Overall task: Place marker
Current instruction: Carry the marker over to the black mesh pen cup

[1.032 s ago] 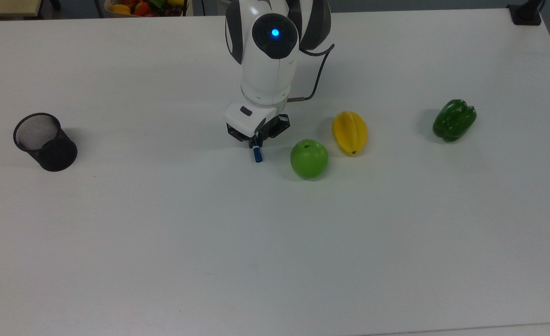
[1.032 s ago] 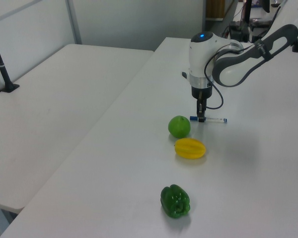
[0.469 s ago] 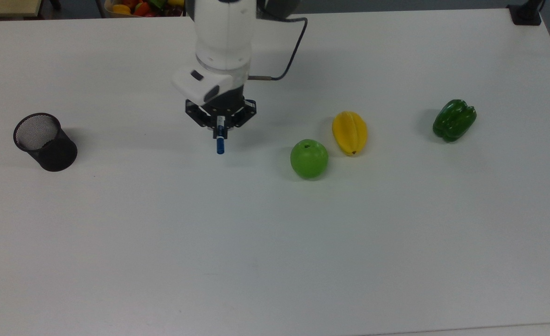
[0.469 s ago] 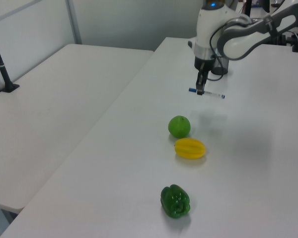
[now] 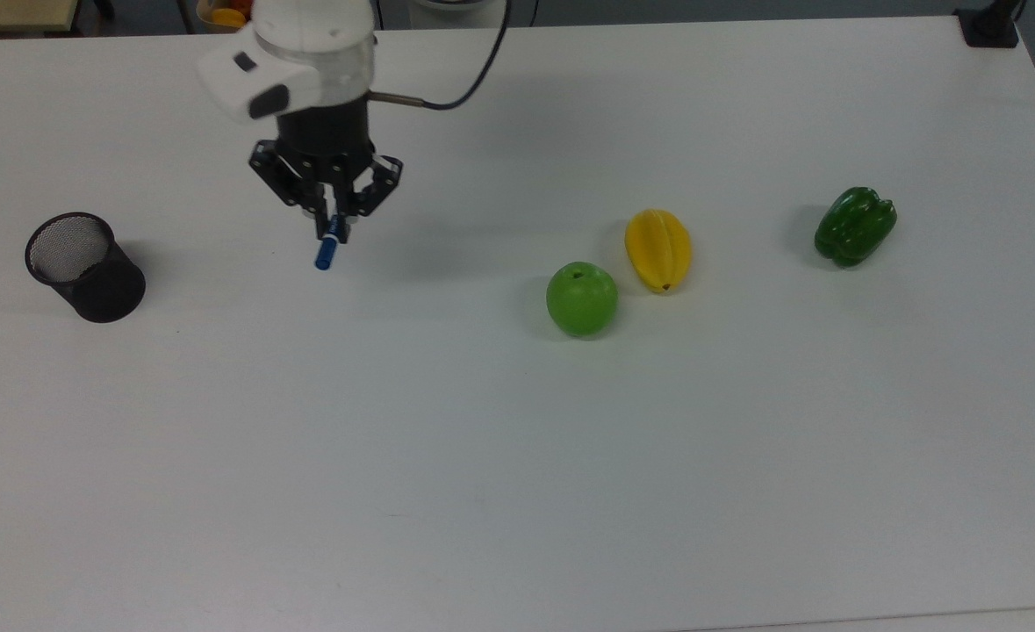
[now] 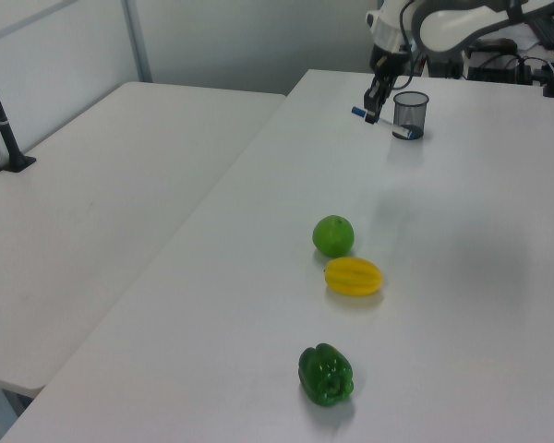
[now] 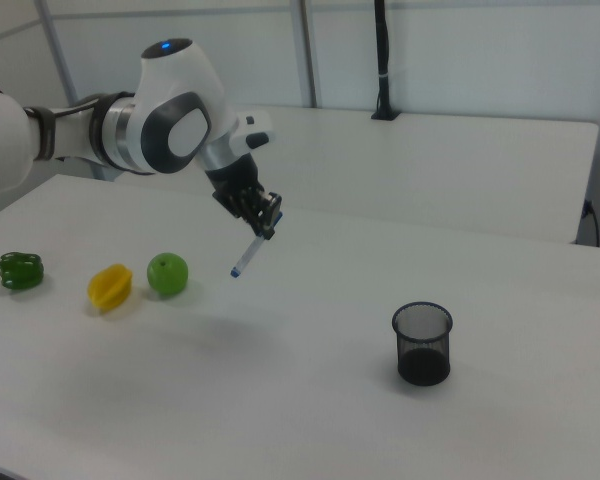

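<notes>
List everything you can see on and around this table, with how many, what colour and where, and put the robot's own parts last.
marker: one, white barrel with blue cap, held in the air above the table, tilted cap-up in the right view.
mesh cup: one, black, upright at the top view's left.
apple: one, green, near the table's middle in the top view.
starfruit: one, yellow, just to the top view's right of the apple.
bell pepper: one, dark green, at the top view's right.
table: one, white, under it all.
second table: one, white, at the left view's left.
arm: one, white and grey, reaching from the right view's left.
hand: one, black, shut on the marker.
</notes>
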`<action>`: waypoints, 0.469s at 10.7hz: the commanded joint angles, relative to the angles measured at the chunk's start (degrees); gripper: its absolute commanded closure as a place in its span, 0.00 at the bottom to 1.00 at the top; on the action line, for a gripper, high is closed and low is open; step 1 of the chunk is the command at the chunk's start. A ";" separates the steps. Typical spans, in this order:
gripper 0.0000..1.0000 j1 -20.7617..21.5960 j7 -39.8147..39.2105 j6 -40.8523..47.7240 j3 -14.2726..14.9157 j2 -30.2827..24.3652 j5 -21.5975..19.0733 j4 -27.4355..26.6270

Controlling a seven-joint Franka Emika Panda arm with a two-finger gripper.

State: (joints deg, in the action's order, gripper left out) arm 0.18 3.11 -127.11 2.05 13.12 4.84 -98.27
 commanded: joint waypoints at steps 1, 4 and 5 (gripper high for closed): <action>1.00 -0.52 -1.60 -1.47 3.12 -1.25 -2.63 2.46; 1.00 -0.53 -12.29 -2.34 7.69 -2.31 -8.59 3.26; 1.00 -0.53 -16.08 -4.27 9.27 -2.22 -11.57 3.26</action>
State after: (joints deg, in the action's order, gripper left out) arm -0.74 -4.49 -127.49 8.15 12.17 -1.15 -93.94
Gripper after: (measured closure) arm 0.837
